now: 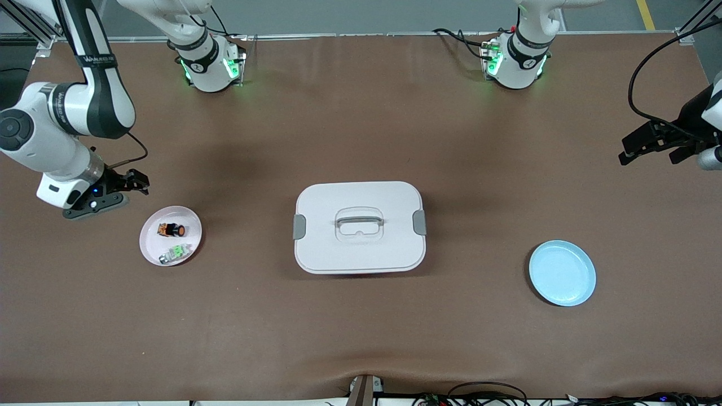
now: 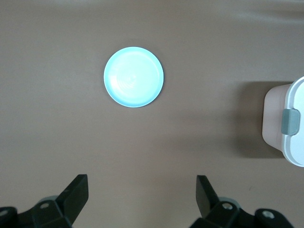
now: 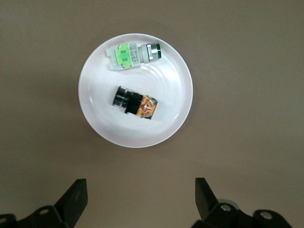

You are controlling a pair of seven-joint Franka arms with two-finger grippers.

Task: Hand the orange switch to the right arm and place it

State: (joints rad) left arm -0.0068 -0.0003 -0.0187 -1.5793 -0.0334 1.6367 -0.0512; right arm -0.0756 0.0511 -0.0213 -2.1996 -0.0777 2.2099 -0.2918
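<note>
While both arms hover, the front view shows the orange switch [image 1: 172, 229] on a pink plate [image 1: 151, 248] beside the right gripper [image 1: 137, 183]. Left wrist view: left gripper [image 2: 141, 190], fingers spread, over bare surface [image 2: 57, 142]. Right wrist view: fingers [image 3: 76, 194] spread above the plate.

In your left wrist view, the left gripper [image 2: 142, 197] stands with both fingers [image 2: 75, 194] spread wide apart and nothing between them. It hangs over bare brown table [image 2: 57, 142]. A round light-blue plate [image 2: 134, 77] lies flat on the table, with nothing on it. At the picture's edge you see part of a white box [image 2: 290, 124] with a grey latch [image 2: 289, 121] on its side. The plate and the box lie well apart.
</note>
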